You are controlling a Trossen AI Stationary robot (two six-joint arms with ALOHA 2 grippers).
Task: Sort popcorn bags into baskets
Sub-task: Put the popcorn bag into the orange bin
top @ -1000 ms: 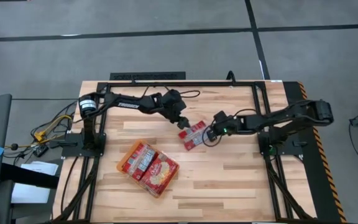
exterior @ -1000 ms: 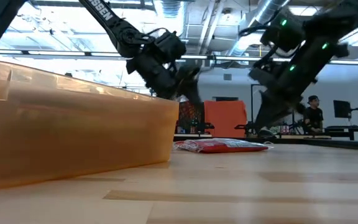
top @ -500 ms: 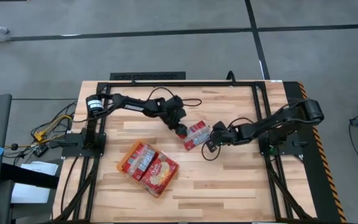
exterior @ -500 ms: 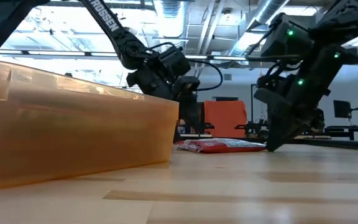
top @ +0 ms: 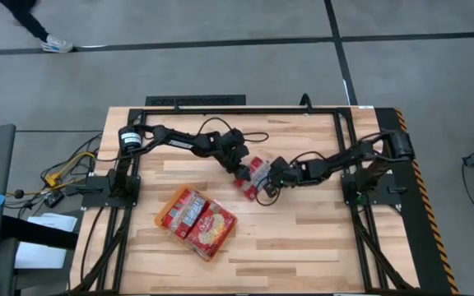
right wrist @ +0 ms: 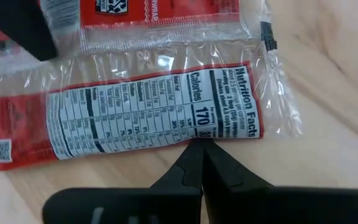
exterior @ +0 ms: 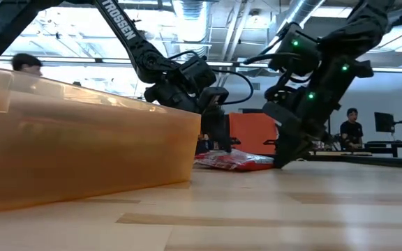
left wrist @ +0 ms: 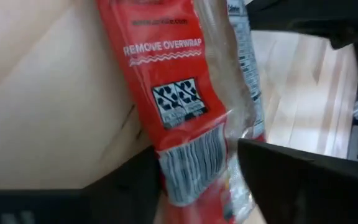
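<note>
Left claw (top: 242,170) sits low on the pale wooden table (top: 303,238), its 2 fingers spread around the end of a flat red popcorn packet in clear wrap (top: 255,175); I can see the barcode end between them in the left wrist view (left wrist: 188,124). Right claw (top: 268,186) has its fingertips pressed together, tip touching the edge of a packet with a white nutrition label (right wrist: 160,118). Well apart, toward the near left, my shallow translucent orange plastic bin (top: 161,217) holds 2 packets (top: 202,225).

Red popcorn bags (top: 253,175) with white label strips; translucent orange basket (exterior: 82,146).
</note>
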